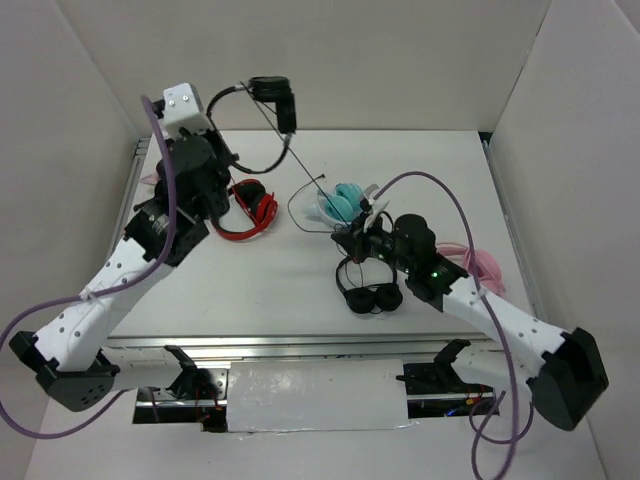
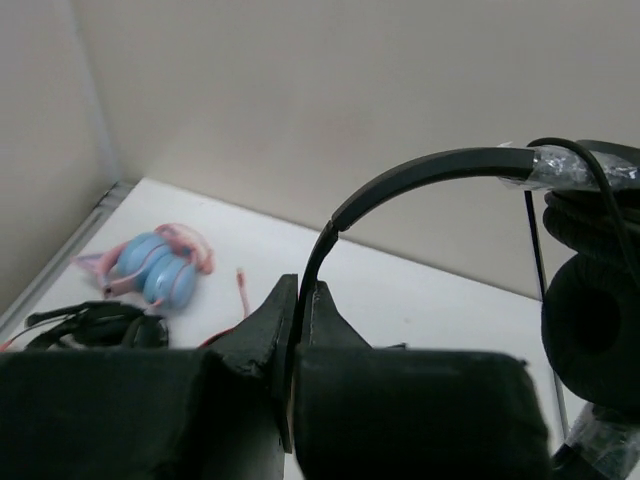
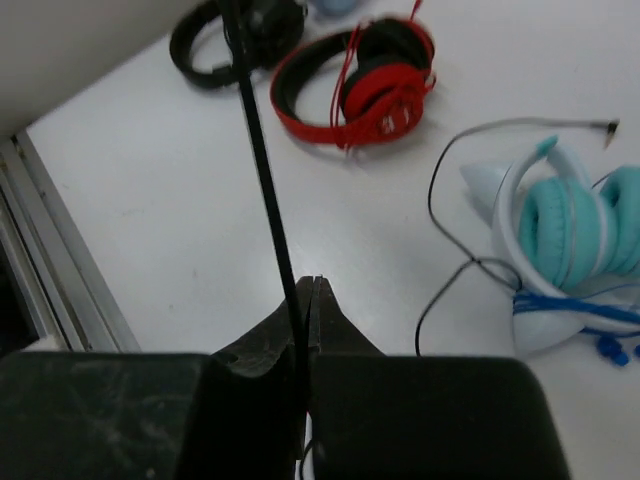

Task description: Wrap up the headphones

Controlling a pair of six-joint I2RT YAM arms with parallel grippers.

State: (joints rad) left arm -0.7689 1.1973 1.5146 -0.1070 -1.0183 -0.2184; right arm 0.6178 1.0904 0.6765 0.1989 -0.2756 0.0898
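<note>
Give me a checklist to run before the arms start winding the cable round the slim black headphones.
1. Left gripper shut on the slim black headband: ok.
2. Right gripper shut on the thin black cable: ok.
3. Cable straight between both arms, no slack: ok.
4. Small round black earcups held above the white table: ok.
5. Cable's plug end free of tangles: cannot tell, out of sight.
6. Right gripper clear of the teal cat-ear headphones: cannot tell; they lie close by.

White table [image 1: 260, 290], several headphones lying on it.
Red pair [image 1: 255, 210] left of centre, teal cat-ear pair [image 1: 345, 203] mid-table, black pair [image 1: 373, 297] nearer front, pink pair [image 1: 482, 265] at right edge.
</note>
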